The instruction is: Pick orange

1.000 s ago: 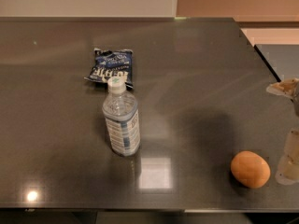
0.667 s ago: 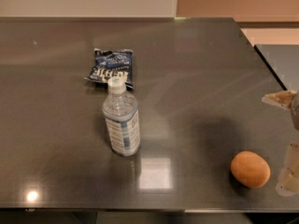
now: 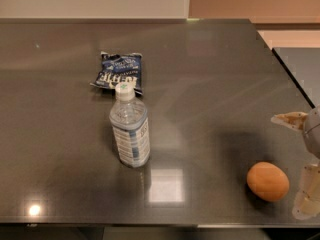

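The orange (image 3: 268,181) lies on the dark table (image 3: 210,84) near its front right corner. My gripper (image 3: 298,160) comes in from the right edge of the camera view, just right of the orange. Its two pale fingers are spread wide apart: one fingertip (image 3: 287,119) is behind and to the right of the orange, the other (image 3: 306,203) is in front and to the right of it. The gripper is open and holds nothing. It does not touch the orange.
A clear water bottle (image 3: 130,131) with a white cap stands upright at the table's middle left. A dark blue snack bag (image 3: 118,72) lies flat behind it. The table's front edge runs just below the orange, and its right edge passes under the gripper.
The gripper has moved down in the view, toward the table's front, and slightly left, closer to the orange. The orange, bottle and bag have not moved.
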Controlling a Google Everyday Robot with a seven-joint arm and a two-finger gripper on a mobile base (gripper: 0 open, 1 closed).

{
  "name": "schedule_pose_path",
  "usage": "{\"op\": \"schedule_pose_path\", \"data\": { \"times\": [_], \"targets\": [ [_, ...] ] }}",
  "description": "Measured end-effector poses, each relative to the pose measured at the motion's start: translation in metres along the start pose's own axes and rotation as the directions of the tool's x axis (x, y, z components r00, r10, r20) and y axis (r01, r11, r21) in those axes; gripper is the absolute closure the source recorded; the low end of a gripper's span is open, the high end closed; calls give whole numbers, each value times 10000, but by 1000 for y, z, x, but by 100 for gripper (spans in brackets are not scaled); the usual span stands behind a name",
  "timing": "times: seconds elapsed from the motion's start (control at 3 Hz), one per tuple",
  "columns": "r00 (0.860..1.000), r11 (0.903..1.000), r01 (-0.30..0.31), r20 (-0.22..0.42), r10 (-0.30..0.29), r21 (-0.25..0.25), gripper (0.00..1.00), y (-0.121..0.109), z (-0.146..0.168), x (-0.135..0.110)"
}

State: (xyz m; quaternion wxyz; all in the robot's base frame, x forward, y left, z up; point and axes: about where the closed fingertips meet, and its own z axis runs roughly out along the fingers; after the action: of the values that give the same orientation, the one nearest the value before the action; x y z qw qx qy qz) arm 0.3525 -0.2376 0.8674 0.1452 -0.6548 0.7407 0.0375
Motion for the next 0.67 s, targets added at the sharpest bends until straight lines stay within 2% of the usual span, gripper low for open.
{"op": "schedule_pose_path", "data": {
  "times": [0.67],
  "targets": [
    [9993, 9993, 303, 228, -298, -227, 0, 2, 17, -1]
  ]
}}
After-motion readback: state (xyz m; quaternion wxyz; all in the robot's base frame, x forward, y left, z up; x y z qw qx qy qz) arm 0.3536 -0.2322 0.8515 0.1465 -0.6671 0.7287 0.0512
